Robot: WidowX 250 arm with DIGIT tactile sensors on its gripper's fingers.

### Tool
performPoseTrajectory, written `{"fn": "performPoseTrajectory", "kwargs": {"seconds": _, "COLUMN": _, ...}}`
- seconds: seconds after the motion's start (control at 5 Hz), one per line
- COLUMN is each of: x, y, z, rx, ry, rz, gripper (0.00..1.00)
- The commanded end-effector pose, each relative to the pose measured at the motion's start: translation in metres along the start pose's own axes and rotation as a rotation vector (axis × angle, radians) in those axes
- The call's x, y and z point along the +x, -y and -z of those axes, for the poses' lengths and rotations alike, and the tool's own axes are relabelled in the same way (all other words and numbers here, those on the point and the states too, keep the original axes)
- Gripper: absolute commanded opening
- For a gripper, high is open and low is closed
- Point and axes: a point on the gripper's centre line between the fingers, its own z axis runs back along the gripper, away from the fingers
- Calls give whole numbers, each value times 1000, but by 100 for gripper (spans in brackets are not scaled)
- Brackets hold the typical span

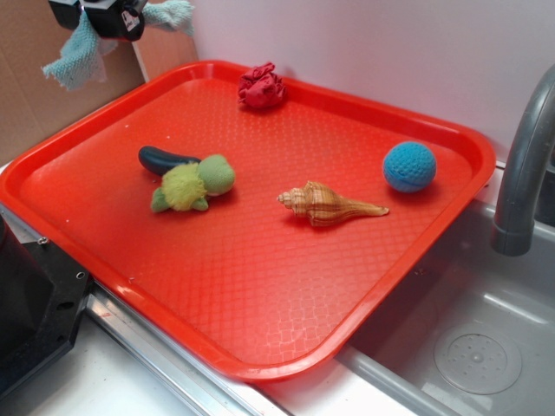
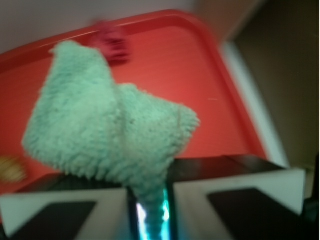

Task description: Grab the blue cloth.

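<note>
In the exterior view, only the lower part of the claw is seen at the top left corner; the rest is cut off by the picture's edge, and its fingers cannot be made out there. The wrist view is blurred, so the red cloth wad near the far rim of the tray is seen only as a smear, and a yellowish shape at the left edge cannot be identified.

The blue cloth is held up in the air above the tray's far left corner, clear of the tray. It is draped across the claw: one end hangs down to the left and the other sticks out to the right, so its long axis runs roughly left to right in the exterior view. In the wrist view, the cloth is seen pinched into a narrow neck between the two fingers, which are clamped on it, and it fans out wide beyond them.

The cloth is pale blue-green, fuzzy terry, soft and folded into wrinkles.

On the tray lie a green stuffed turtle, a dark pod-shaped toy touching it, a seashell and a blue knitted ball.
</note>
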Motion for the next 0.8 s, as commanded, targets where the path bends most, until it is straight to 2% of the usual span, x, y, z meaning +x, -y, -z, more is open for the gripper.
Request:
{"fn": "performPoseTrajectory", "kwargs": {"seconds": 0.0, "x": 12, "y": 30, "z": -41, "rx": -71, "ry": 34, "rz": 11, "gripper": 0}}
{"fn": "performPoseTrajectory", "kwargs": {"seconds": 0.4, "x": 17, "y": 38, "z": -58, "rx": -107, "ry": -27, "rz": 13, "gripper": 0}}
{"fn": "performPoseTrajectory", "kwargs": {"seconds": 0.6, "x": 17, "y": 41, "z": -57, "rx": -82, "ry": 36, "rz": 55, "gripper": 0}}
